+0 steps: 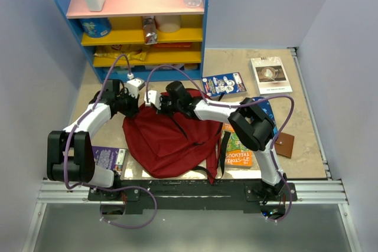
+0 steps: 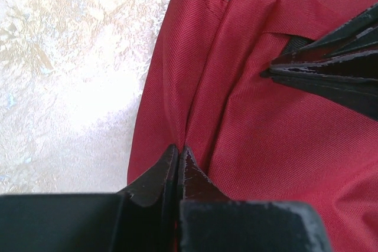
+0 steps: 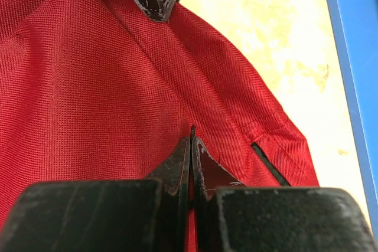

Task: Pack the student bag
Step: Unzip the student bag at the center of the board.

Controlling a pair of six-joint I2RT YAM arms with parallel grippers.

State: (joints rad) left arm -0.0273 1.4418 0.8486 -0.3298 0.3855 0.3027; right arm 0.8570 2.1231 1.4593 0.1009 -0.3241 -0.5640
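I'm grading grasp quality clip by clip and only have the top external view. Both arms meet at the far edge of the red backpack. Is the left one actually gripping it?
Observer: Yes. The left wrist view shows the left jaws shut on a raised fold of the student bag.
Operator: And the right?
Observer: The right wrist view shows the right jaws shut as well, with no red fabric visibly pinched between them.
Operator: Is a zipper open there?
Observer: Only a short black strip shows beside the right jaws. I cannot tell whether it is an open zipper.
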